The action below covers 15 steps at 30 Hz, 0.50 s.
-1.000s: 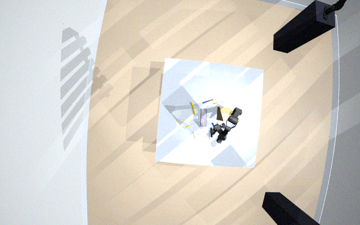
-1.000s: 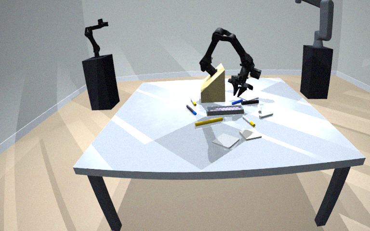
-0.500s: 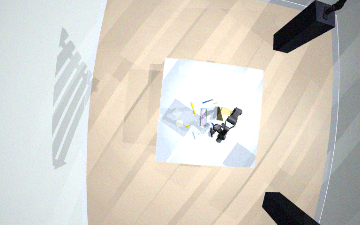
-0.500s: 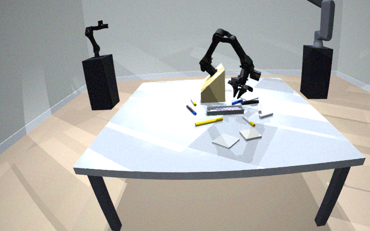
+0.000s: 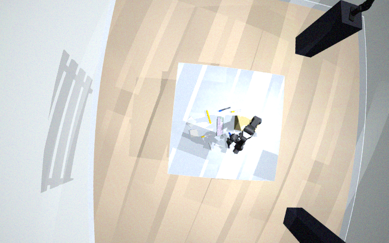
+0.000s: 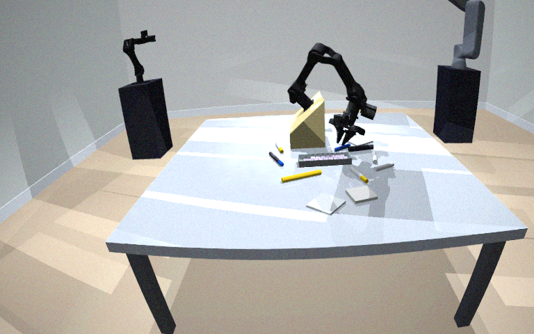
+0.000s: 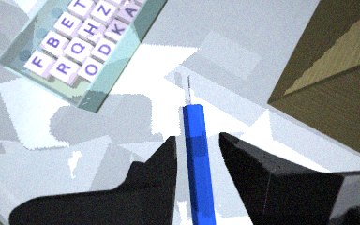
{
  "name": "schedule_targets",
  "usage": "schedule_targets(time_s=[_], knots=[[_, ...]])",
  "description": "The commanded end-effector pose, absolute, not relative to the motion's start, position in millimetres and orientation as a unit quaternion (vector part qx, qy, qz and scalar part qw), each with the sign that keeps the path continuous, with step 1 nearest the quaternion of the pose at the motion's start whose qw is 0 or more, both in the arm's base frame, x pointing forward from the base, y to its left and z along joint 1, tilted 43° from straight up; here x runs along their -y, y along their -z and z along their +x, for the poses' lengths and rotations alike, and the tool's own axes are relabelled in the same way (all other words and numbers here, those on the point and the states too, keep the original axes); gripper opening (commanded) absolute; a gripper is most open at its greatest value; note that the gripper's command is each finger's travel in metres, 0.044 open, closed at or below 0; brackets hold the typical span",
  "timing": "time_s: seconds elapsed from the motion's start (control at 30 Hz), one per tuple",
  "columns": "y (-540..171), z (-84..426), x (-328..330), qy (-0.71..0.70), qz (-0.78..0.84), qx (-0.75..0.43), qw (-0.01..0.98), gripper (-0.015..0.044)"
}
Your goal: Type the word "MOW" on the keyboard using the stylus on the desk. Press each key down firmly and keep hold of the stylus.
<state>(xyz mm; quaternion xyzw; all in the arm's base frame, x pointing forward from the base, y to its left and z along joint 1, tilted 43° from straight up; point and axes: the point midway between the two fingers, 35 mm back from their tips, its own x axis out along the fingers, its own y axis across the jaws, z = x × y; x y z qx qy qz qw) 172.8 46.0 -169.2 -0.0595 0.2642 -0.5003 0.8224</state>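
Observation:
The blue stylus (image 5: 229, 133) (image 6: 341, 147) (image 7: 200, 187) lies on the desk with its thin metal tip pointing up the wrist view. My gripper (image 6: 341, 143) (image 7: 197, 140) is open, pointing down just above it. In the wrist view the stylus runs between the two black fingers, with a gap on both sides. The keyboard (image 5: 219, 126) (image 6: 325, 159) (image 7: 65, 70), a grey-green tray with white letter keys, is at the upper left of the wrist view. The keys F, R, O, B, Q, D, E, H and K are readable there; M and W are not in that view.
A wooden wedge block (image 5: 238, 123) (image 6: 307, 136) (image 7: 323, 98) stands beside the arm, right of the stylus in the wrist view. A black marker (image 6: 360, 147) lies close to the stylus. A yellow rod (image 6: 301, 176), several pens and two flat tiles (image 6: 325, 204) (image 6: 361, 194) lie around the keyboard.

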Motion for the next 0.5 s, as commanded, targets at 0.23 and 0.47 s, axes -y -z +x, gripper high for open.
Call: schedule_targets(time_s=[0.23, 0.47], knots=[[175.1, 173.2, -38.7, 0.5, -0.064, -0.264, 0.822, 0.015], [179.0, 173.5, -35.2, 0.5, -0.064, -0.264, 0.822, 0.015]])
